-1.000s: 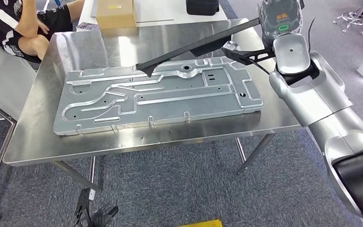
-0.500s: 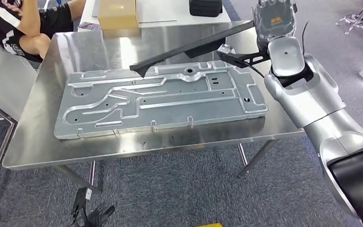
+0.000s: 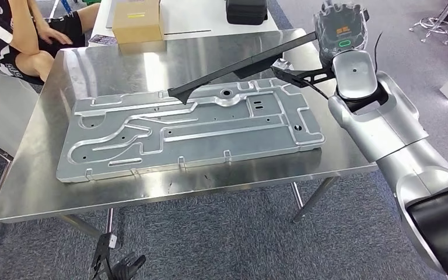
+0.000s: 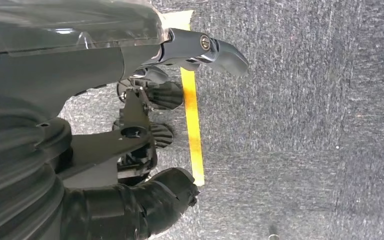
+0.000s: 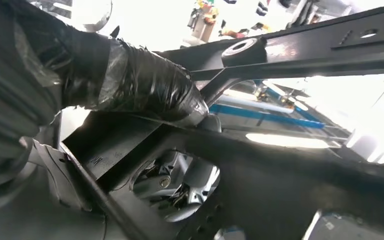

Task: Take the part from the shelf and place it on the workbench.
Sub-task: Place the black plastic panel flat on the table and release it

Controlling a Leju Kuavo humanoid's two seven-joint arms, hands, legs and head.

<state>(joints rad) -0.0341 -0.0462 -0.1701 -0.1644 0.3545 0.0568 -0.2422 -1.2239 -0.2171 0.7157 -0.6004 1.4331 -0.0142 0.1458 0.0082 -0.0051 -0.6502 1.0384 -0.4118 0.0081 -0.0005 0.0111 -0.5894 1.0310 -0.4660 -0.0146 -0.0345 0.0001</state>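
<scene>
At the bottom of the head view lies grey-blue carpet floor (image 3: 221, 239), with a small black clamp-like object (image 3: 114, 262) at lower left; the silver right arm (image 3: 396, 140) rises from the lower right corner toward the upper right; across the middle stands the stainless steel counter (image 3: 35, 186), and on it lies a large flat grey stamped metal panel (image 3: 192, 131) with raised ribs and holes, its long axis running left to right across the frame. Above the panel's far edge hangs the long black bar-shaped part (image 3: 239, 65), held off the counter; its long axis runs diagonally, the pointed free end low at centre frame just over the panel, the other end climbing toward the upper right, where the wrist camera's thinner black bracket juts out from the wrist. The right hand (image 3: 339, 29), wrapped in clear plastic at upper right, grips that upper end; in the right wrist view a dark taped finger (image 5: 145, 82) presses against the black frame of the part (image 5: 300, 50). In the left wrist view the left hand (image 4: 130, 150) hangs over the carpet beside a yellow floor stripe (image 4: 192, 120), fingers apart and holding nothing. Beyond the counter, along the top edge, sit a brown cardboard box (image 3: 136, 20) and a black case (image 3: 246, 10); at upper left a seated person's arm (image 3: 32, 44).
</scene>
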